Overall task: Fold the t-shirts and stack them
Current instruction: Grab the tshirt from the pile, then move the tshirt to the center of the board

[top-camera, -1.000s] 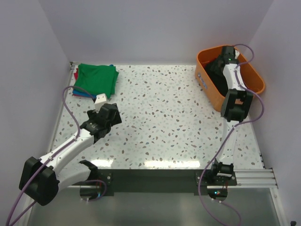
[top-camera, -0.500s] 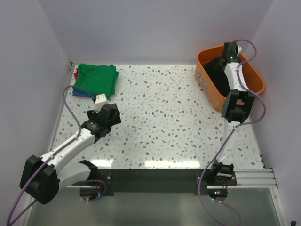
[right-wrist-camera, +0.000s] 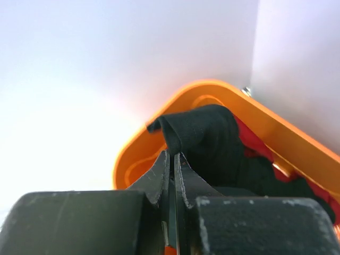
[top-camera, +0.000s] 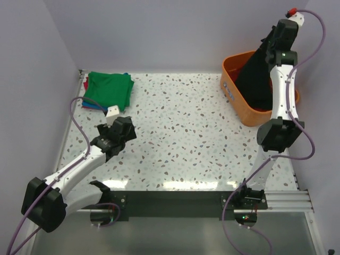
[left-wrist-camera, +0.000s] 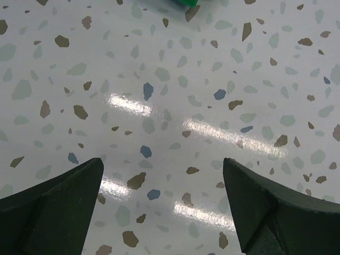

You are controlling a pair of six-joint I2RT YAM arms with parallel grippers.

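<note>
Three camera views
Overhead sees the whole table [top-camera: 180, 133]; left wrist hugs it; right wrist shares the orange tub [top-camera: 238, 109].

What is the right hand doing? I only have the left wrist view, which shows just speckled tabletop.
Observer: The right hand is shut on a black t-shirt, held high above the orange tub.
Operator: Is the shirt clear of the tub?
Observer: No, its lower part hangs inside. Red cloth lies in there too.
Operator: Where is the stack?
Observer: At the far left corner of the table, with a folded green t-shirt on top.
</note>
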